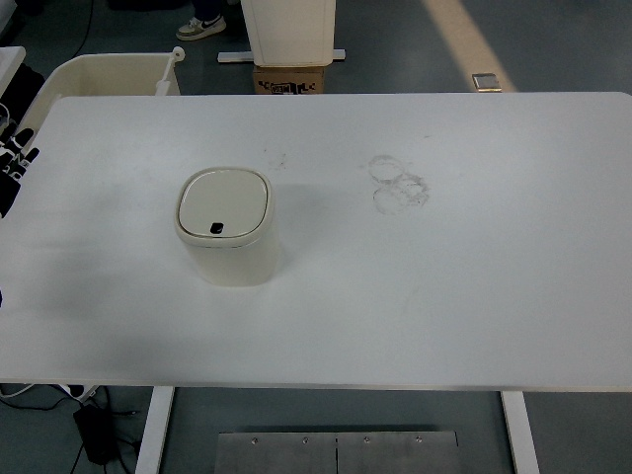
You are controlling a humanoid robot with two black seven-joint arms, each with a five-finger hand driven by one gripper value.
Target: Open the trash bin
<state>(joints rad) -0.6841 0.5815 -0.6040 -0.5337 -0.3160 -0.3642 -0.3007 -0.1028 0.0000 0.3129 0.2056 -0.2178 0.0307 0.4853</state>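
Note:
A small cream trash bin [226, 228] stands upright on the white table [444, 296], left of centre. Its lid [223, 202] is closed and lies flat, with a small dark button at its near edge. Only my left hand is in view, at the left edge.
Faint ring marks [398, 184] smudge the table right of centre. Beyond the far edge stand a cream tub [104, 75] at the left, a cardboard box [289, 79] under a white unit, and a person's shoe [200, 27].

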